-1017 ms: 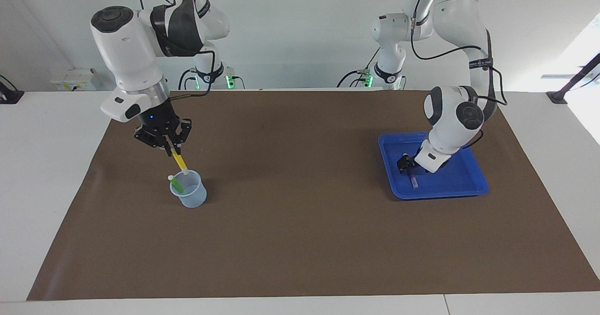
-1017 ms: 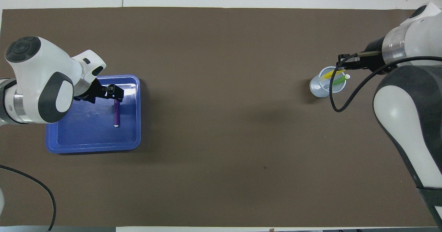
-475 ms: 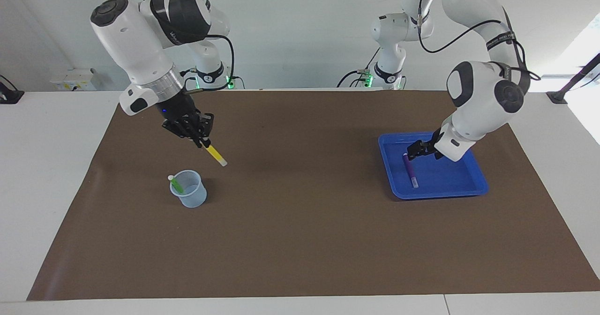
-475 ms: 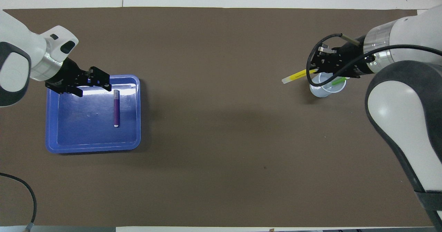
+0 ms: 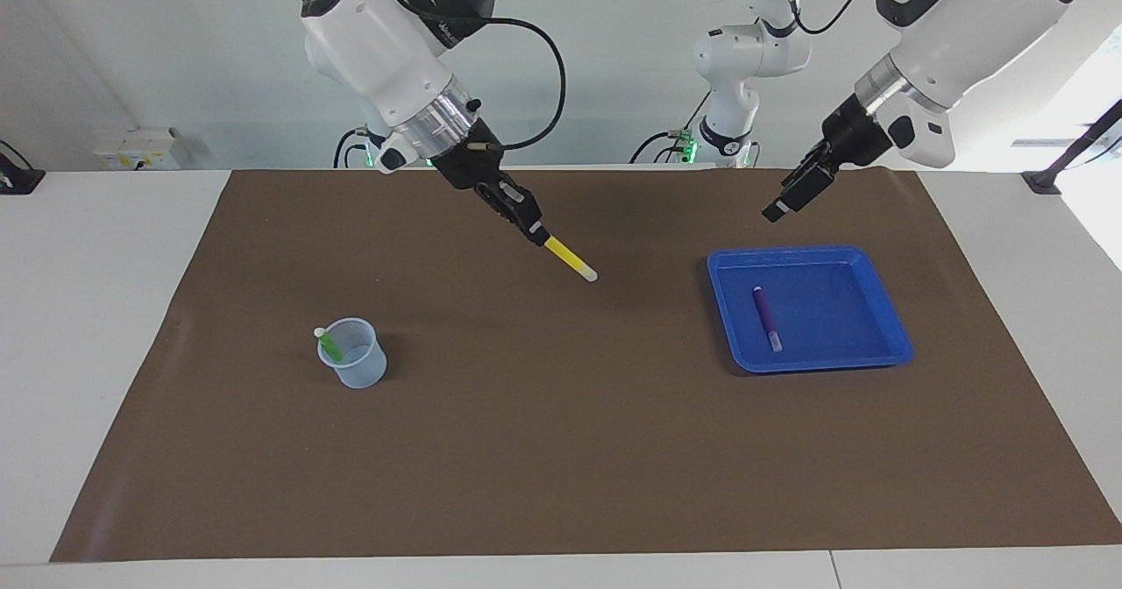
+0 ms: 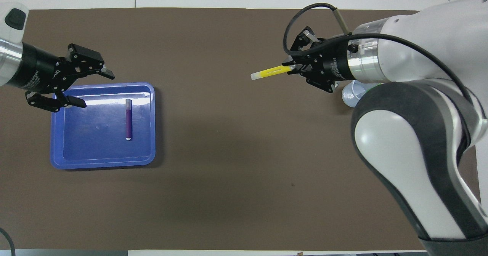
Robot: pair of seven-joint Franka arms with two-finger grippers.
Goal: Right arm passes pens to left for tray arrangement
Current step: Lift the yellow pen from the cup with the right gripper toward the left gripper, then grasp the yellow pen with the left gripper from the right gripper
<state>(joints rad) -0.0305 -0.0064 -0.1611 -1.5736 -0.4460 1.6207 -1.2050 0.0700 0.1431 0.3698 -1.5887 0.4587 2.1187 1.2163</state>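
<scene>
My right gripper (image 5: 532, 230) (image 6: 294, 68) is shut on the upper end of the yellow pen (image 5: 570, 262) (image 6: 271, 71). It holds the pen slanted in the air over the mat's middle, white cap pointing toward the left arm's end. My left gripper (image 5: 777, 209) (image 6: 98, 90) hangs open and holds nothing, raised above the blue tray (image 5: 877, 313) (image 6: 95, 149). The purple pen (image 5: 765, 318) (image 6: 129, 119) lies flat in the tray. The green pen (image 5: 326, 340) leans in a small pale cup (image 5: 358, 363).
The cup (image 6: 349, 96) stands at the right arm's end of the brown mat (image 5: 561, 449), mostly covered by the right arm in the overhead view. My two arms' white bases with green lights (image 5: 688, 144) stand at the robots' edge of the table.
The right gripper lifted the yellow pen out of the cup and carried it up toward the table's middle. The left gripper rose off the tray, leaving the purple pen lying there.
</scene>
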